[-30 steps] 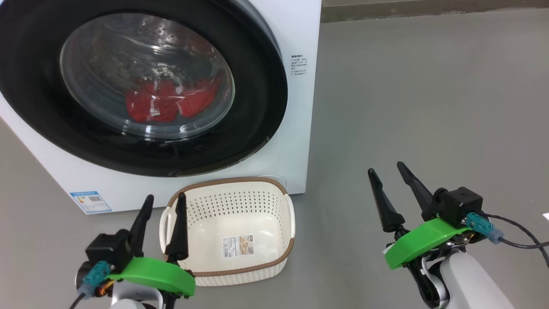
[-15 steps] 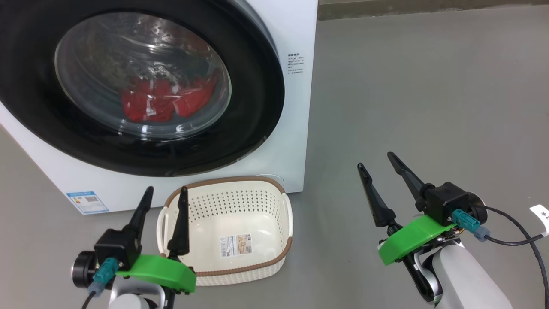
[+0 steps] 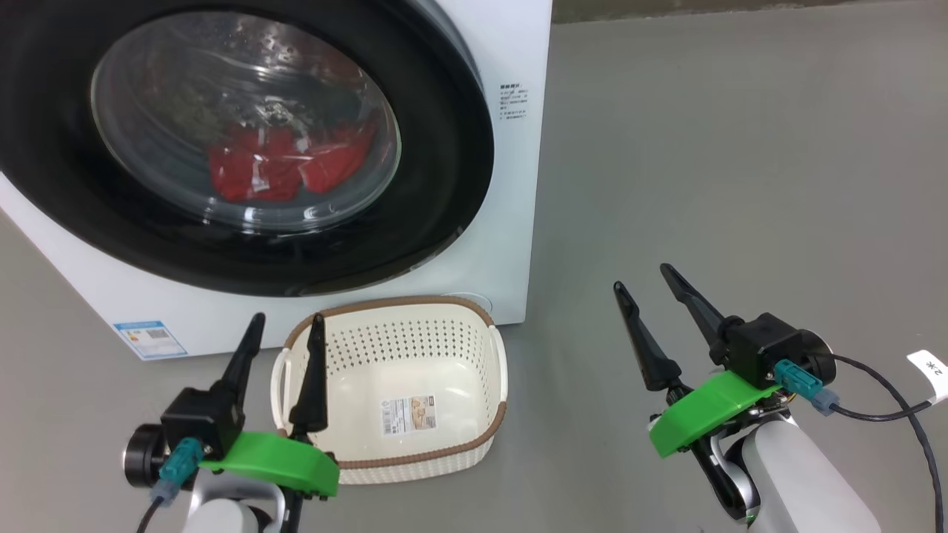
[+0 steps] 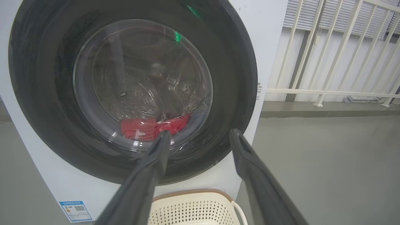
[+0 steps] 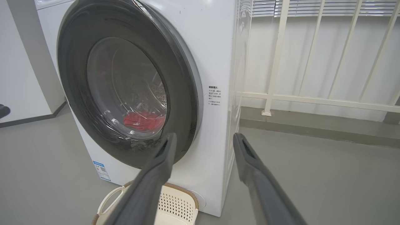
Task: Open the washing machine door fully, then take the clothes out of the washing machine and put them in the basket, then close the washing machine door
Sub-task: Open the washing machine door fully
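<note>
The white washing machine (image 3: 518,44) fills the upper left of the head view, and its black-rimmed round door (image 3: 444,170) looks slightly ajar at the right edge in the right wrist view. Red clothes (image 3: 285,169) lie in the drum behind the glass bowl (image 4: 142,84). The cream basket (image 3: 400,389) stands empty on the floor in front of the machine. My left gripper (image 3: 287,320) is open, low and just left of the basket. Right of the machine, my right gripper (image 3: 644,277) hangs open over bare floor, holding nothing.
Grey floor (image 3: 740,185) stretches to the right of the machine. A white railing (image 5: 312,100) and a wall with blinds stand behind it. A black cable with a white tag (image 3: 929,366) trails from my right wrist. A white wall (image 5: 18,62) stands to the machine's left.
The head camera has shifted a little, so the machine and basket sit slightly further left and higher. My right gripper has moved a bit to the left. My left gripper stays open; the right one is starting to close.
</note>
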{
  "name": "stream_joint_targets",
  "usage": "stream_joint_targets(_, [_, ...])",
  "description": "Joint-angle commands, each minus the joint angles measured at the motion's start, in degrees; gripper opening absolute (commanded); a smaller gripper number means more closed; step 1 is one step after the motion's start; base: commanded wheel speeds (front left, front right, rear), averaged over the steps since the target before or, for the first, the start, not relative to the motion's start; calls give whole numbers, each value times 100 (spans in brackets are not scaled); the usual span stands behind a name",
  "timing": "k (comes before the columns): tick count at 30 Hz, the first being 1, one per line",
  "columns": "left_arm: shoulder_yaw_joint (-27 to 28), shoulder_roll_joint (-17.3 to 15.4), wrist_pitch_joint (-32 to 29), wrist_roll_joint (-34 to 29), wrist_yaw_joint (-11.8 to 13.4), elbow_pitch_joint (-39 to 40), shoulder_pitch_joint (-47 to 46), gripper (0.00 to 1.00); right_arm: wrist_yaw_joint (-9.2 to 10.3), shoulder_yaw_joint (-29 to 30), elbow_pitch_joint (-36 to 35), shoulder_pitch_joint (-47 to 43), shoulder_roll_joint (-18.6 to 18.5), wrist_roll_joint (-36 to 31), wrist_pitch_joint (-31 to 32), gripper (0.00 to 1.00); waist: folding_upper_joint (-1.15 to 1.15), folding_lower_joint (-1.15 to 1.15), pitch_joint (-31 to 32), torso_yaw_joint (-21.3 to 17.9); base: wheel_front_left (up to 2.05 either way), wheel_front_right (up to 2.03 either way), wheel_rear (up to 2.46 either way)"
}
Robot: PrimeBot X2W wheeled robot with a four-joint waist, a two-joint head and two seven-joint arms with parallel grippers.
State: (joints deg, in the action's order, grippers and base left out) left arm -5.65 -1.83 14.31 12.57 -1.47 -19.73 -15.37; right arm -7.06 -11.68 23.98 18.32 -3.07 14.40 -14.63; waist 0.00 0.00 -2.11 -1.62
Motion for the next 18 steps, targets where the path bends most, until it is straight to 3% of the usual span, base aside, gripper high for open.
stream_joint_targets(1, [160, -105, 69, 13, 2, 202, -244, 100, -43, -111, -113, 276, 19, -57, -37, 0, 0, 0, -84, 45, 0, 0, 0])
stream_joint_targets(8, [126, -105, 69, -2, 0, 469, -335, 100, -43, -63, -105, 577, 19, 311, -37, 0, 0, 0, -403, 179, 0, 0, 0])
stream_joint_targets(15, [87, -105, 69, 28, -1, 815, -440, 100, -43, 75, 107, 1119, 19, 1292, -37, 0, 0, 0, -824, 331, 0, 0, 0])
stream_joint_targets(18, [65, -105, 69, 34, 0, 972, -475, 100, -43, 86, 392, 1406, 19, 2131, -37, 0, 0, 0, -1006, 408, 0, 0, 0])
